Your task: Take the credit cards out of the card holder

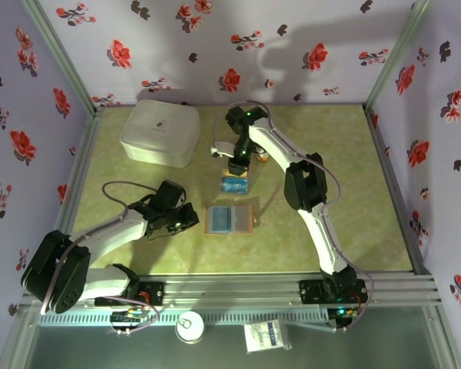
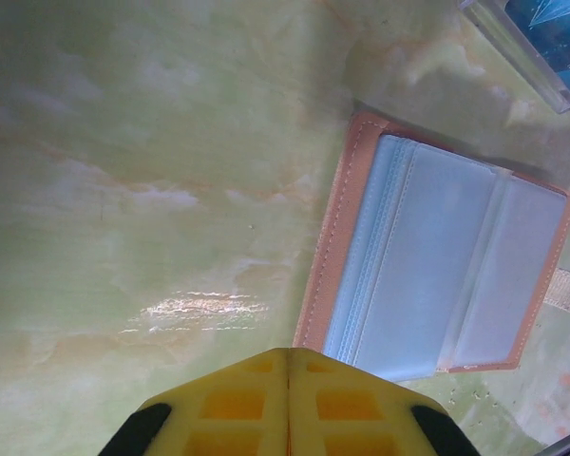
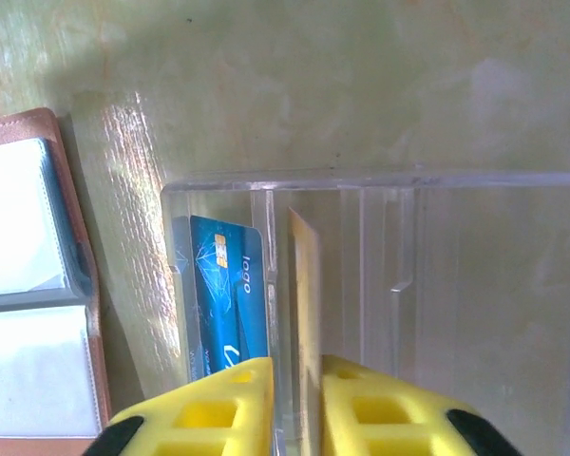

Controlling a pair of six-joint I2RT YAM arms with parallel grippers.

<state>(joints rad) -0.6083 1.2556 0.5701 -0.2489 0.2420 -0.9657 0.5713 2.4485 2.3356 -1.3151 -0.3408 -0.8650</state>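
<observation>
The card holder (image 1: 230, 218) lies open on the green table, brown rim up and blue-grey inner faces (image 2: 446, 266) showing. Its left edge sits just beyond my left gripper (image 2: 290, 353), which is shut and empty. Behind the card holder is a clear plastic tray (image 1: 235, 184). My right gripper (image 3: 297, 399) hangs over that tray, its jaws a little apart. A yellowish-tan credit card (image 3: 306, 304) stands on edge in a tray slot between them. There is a gap between the card and the left finger. A blue credit card (image 3: 223, 294) stands in the neighbouring slot.
A large white lidded box (image 1: 161, 132) sits at the back left. Flowered walls enclose the table on three sides. The clear tray's corner (image 2: 541, 38) shows past the card holder. The tray's right-hand slots (image 3: 475, 304) hold nothing.
</observation>
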